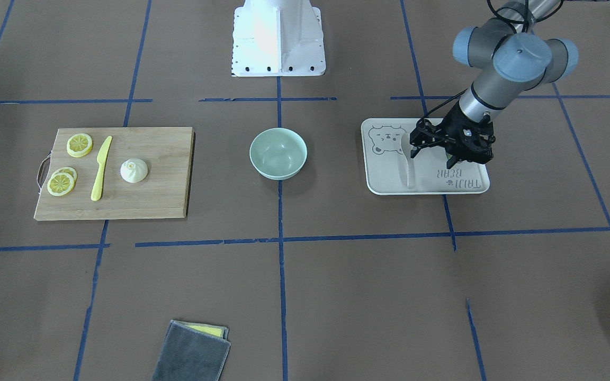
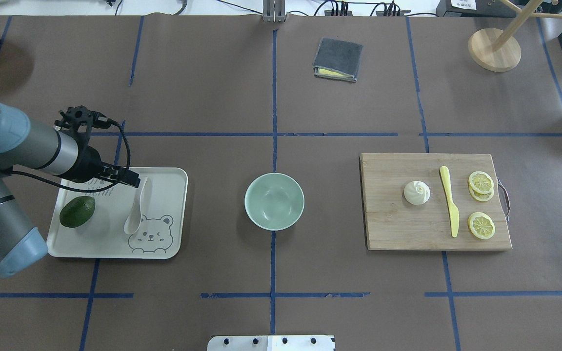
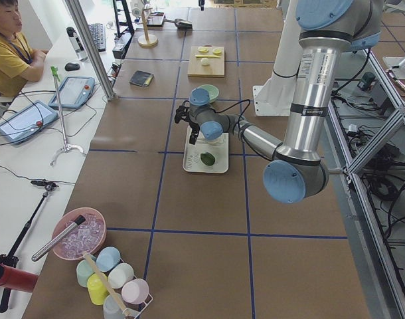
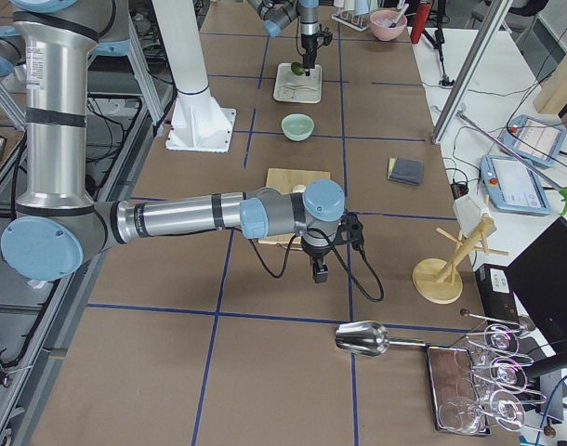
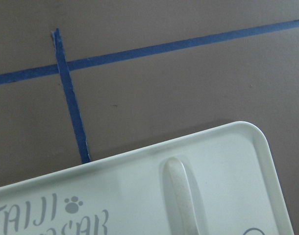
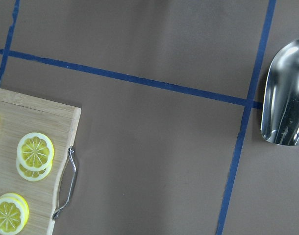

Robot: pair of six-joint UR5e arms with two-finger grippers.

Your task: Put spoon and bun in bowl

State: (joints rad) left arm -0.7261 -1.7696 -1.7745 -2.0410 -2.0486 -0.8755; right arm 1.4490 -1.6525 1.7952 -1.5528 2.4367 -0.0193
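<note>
The brown tabletop (image 2: 212,97) carries everything. On my right side the wooden board (image 2: 393,224) holds the bun (image 2: 416,192), with the yellow knife (image 2: 449,204) beside it and lemon slices (image 2: 481,225) past that. On my left the pale tray (image 2: 164,195) holds a green avocado (image 2: 77,211) and the spoon (image 2: 134,219), scoop toward me. The bowl (image 2: 261,214) stands between tray and board, apart from both; spoon and bun lie outside it. My left pincer (image 1: 432,155) hangs over the spoon's handle, spread wide, gripping nothing. My right pincer (image 4: 319,272) hangs off the board's handle end; I cannot tell its spread.
</note>
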